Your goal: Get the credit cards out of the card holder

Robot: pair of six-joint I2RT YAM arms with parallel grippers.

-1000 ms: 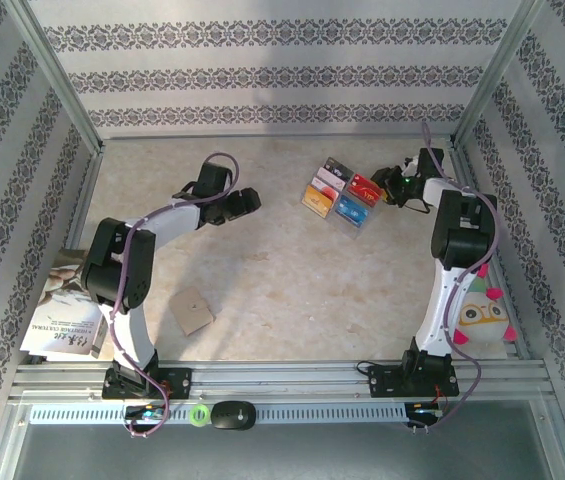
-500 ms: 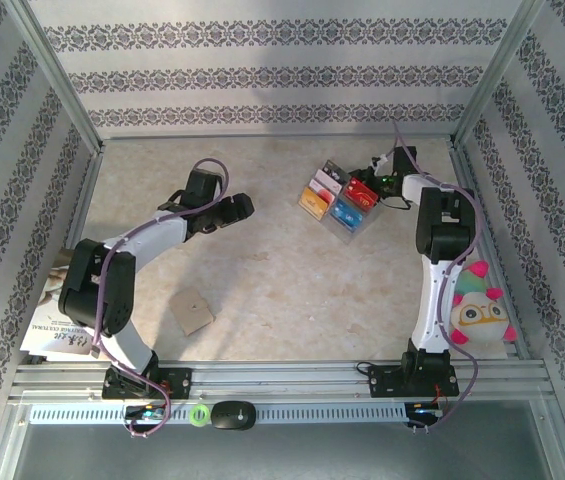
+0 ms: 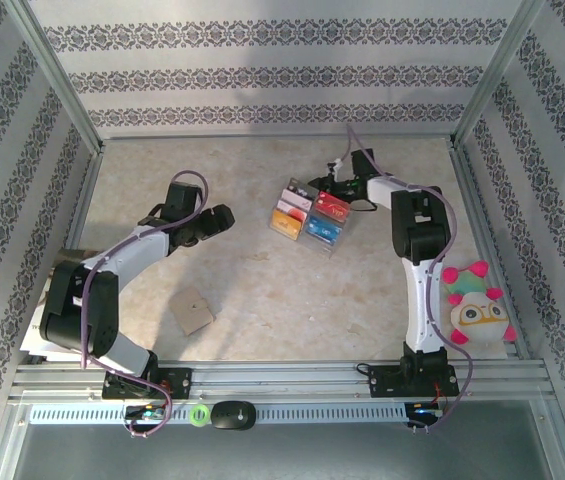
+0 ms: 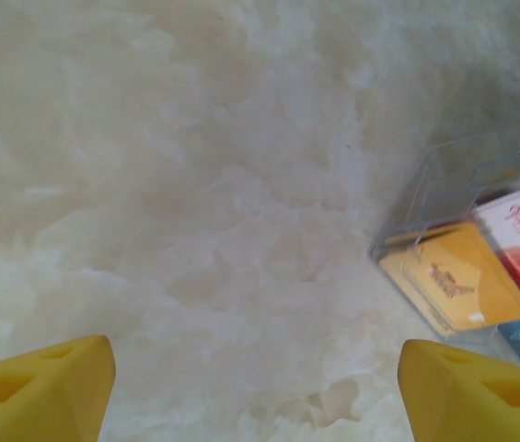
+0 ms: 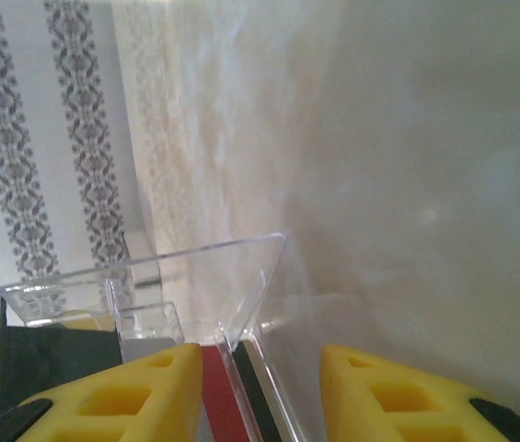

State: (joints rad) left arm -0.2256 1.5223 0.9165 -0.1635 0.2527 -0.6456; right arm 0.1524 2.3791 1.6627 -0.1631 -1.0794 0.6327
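A small flat tan square lies on the table in front of the left arm's base. Well beyond it, my left gripper (image 3: 224,215) (image 4: 255,368) hovers open over bare table, nothing between its yellow fingers. My right gripper (image 3: 332,187) (image 5: 261,368) is at the far corner of the card holder, a clear tray (image 3: 307,232) of colourful cards. Its fingers straddle the tray's clear wall (image 5: 195,267): one inside over a red card, one outside with a gap. That tray's orange card (image 4: 462,281) shows at the right of the left wrist view.
A pink and white plush toy (image 3: 474,305) sits by the right arm. A printed booklet (image 3: 34,345) lies under the left arm at the table's left edge. A mouse (image 3: 232,414) and a green ring (image 3: 200,414) rest on the front rail. Patterned walls enclose the table.
The right gripper moved left and the clear tray slid left with it. The left arm swung left and nearer, its gripper staying open.
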